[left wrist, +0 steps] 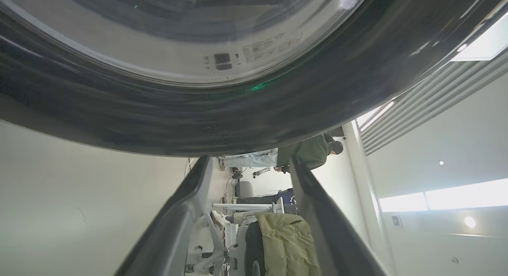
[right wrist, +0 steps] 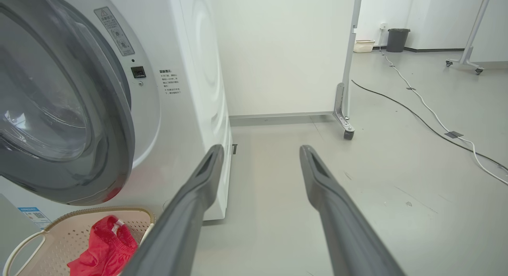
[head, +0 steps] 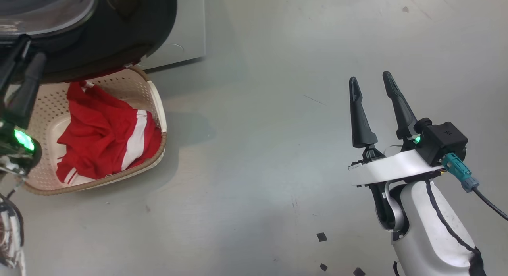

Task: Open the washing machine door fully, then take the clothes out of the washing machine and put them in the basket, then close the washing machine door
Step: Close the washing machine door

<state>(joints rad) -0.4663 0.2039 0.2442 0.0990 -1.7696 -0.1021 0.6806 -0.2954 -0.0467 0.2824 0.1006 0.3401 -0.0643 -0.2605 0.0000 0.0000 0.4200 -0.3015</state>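
Note:
The clothes (head: 103,137), red with white stripes, lie bunched in the cream basket (head: 158,105) on the floor. The washing machine door (head: 119,37) stands out from the washing machine (head: 190,26), and its black rim overhangs the basket's far end. My left gripper (head: 32,47) is open at the door's rim, nothing between its fingers; the left wrist view has the door's rim (left wrist: 238,117) just beyond the open left gripper (left wrist: 250,161). My right gripper (head: 371,79) hangs open over bare floor. Past the right gripper (right wrist: 262,149) are the washing machine (right wrist: 190,89), door (right wrist: 107,121), basket (right wrist: 99,210) and clothes (right wrist: 103,248).
A wheeled partition (right wrist: 349,69) stands right of the machine. Cables (right wrist: 416,97) run across the floor beyond it, toward a dark bin (right wrist: 397,39). Small black tape marks (head: 321,236) dot the floor near my right arm. A person (left wrist: 309,151) is far off in the room.

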